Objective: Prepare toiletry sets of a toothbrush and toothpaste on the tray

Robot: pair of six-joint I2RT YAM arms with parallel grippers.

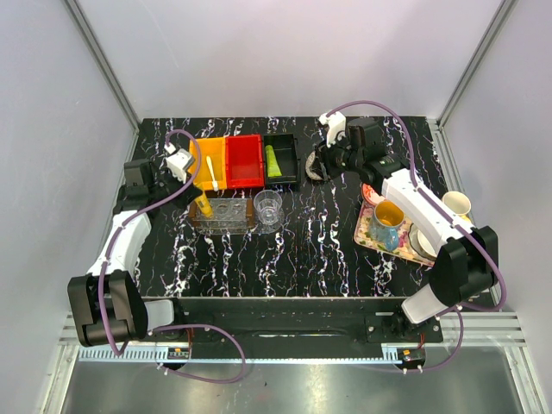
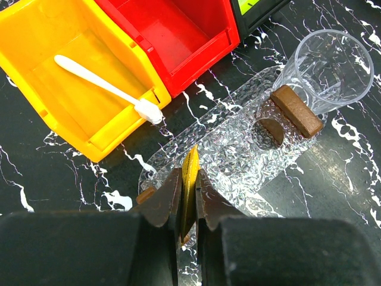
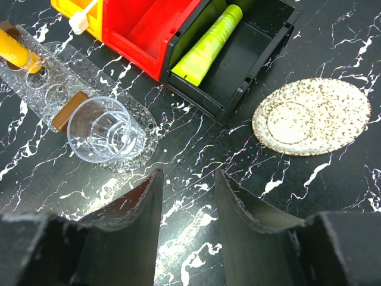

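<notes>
Black marbled table (image 1: 285,259) between white walls (image 1: 285,52). Clamped in left claw (image 2: 188,179): yellow toothpaste (image 2: 190,164), upright at left end of tray (image 2: 238,149), set-down seemingly under way. Not yet on tray: toothbrush (image 2: 101,83), lying in yellow bin (image 2: 65,119). Nothing in red bin (image 2: 172,36). Cup (image 2: 330,65) on right end of tray. Green toothpaste (image 3: 208,44) in black bin (image 3: 250,59), untouched. Right claw (image 3: 187,179) apart, empty, above table near cup. Most of task left.

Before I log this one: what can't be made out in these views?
- Left wrist: yellow toothpaste tube seen edge-on; the left gripper covers most of it, so contact with the clear tray is unclear.
- Left wrist: green toothpaste tube cut off by top edge.
- Right wrist: toothbrush handle cut off by top edge.
- Top: patterned tray contents partly behind right arm.
</notes>
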